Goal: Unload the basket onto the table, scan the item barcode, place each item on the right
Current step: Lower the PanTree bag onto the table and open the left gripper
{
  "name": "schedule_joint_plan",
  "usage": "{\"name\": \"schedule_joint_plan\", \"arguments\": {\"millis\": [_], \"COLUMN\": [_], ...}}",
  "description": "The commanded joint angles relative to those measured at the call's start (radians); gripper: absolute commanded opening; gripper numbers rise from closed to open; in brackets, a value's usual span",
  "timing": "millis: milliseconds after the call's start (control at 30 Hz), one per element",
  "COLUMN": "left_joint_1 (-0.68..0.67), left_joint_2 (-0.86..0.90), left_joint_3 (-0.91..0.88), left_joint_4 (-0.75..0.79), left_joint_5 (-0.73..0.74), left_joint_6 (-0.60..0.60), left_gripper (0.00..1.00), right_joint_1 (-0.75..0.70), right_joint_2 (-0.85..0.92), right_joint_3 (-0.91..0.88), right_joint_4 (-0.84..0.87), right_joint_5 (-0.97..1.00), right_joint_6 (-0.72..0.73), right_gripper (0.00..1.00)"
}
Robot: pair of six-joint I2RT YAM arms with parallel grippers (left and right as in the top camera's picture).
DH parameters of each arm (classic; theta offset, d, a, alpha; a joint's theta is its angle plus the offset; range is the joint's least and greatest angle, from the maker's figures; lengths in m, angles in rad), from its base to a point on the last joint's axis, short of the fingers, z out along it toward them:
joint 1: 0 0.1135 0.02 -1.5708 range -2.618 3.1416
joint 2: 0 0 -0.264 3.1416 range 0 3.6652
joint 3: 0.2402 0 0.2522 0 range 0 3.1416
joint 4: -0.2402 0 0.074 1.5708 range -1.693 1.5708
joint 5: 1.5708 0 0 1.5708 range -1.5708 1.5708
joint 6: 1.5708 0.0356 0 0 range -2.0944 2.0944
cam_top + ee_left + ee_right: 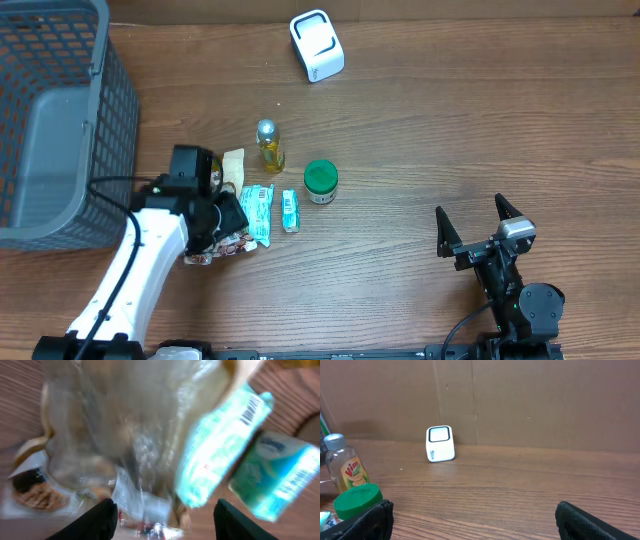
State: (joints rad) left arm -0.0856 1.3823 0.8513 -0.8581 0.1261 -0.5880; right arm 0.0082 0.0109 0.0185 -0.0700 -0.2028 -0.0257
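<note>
Your left gripper hangs spread over the snack bag, which lies left of the teal packet and well short of the far scanner, likely to straddle it for a pinch, while your right gripper sits wide open, near right.

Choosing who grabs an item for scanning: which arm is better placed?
Left. The left fingers stand apart right over the clear snack bag, beside the teal packets. The right fingers stand open, far from every item.
</note>
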Motion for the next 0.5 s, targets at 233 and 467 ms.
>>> {"name": "schedule_joint_plan", "arguments": {"millis": [233,467], "left_joint_1": [-0.005,-0.005], "left_joint_2": [0.002,0.003], "left_joint_3": [0.301,0.335], "left_joint_4": [-0.156,-0.157], "left_joint_5": [-0.037,-0.276], "left_joint_6": [0.166,0.166], "left_gripper": [0.59,0.99], "right_joint_1": [0.005,0.005], "right_joint_2": [-0.008,-0.008], "right_joint_3": [-0.011,-0.011], "right_joint_4": [0.005,0.005], "right_joint_5": [-0.001,-0.001], "right_joint_6": [-0.002,-0.002], "right_gripper": [1.0,1.0]}}
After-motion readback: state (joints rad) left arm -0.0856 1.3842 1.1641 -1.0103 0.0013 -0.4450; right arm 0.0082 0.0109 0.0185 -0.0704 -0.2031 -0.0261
